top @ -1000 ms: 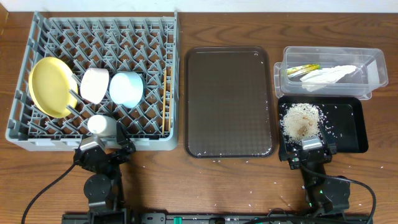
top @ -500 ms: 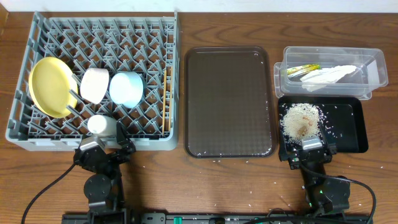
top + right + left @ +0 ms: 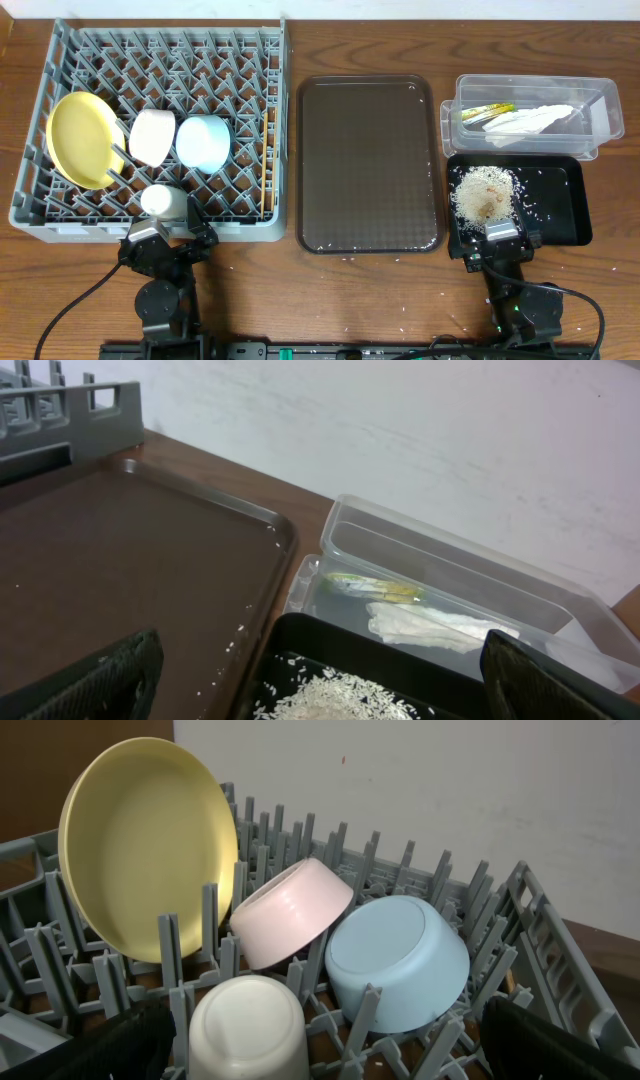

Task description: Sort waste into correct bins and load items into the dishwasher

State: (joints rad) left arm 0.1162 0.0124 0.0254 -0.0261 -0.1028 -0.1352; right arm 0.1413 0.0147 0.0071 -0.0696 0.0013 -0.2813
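Note:
The grey dishwasher rack [image 3: 60,215] holds the yellow plate [image 3: 80,138] on edge, the pink bowl [image 3: 153,136], the light blue bowl [image 3: 204,142] and the small white cup [image 3: 162,201]. Chopsticks [image 3: 267,150] lie along its right side. My left gripper [image 3: 168,240] stands open at the rack's front edge, just in front of the cup [image 3: 250,1025]. The clear tub [image 3: 530,90] contains the green-yellow wrapper [image 3: 487,111] and crumpled white paper [image 3: 530,120]. Rice crumbs [image 3: 485,192] are piled in the black tray [image 3: 565,200]. My right gripper [image 3: 500,245] is open and empty at that tray's front edge.
A dark brown serving tray [image 3: 368,165] lies between the rack and the bins, with a few grains along its front edge. Loose grains dot the wooden table near the arm bases. A pale wall stands behind the table.

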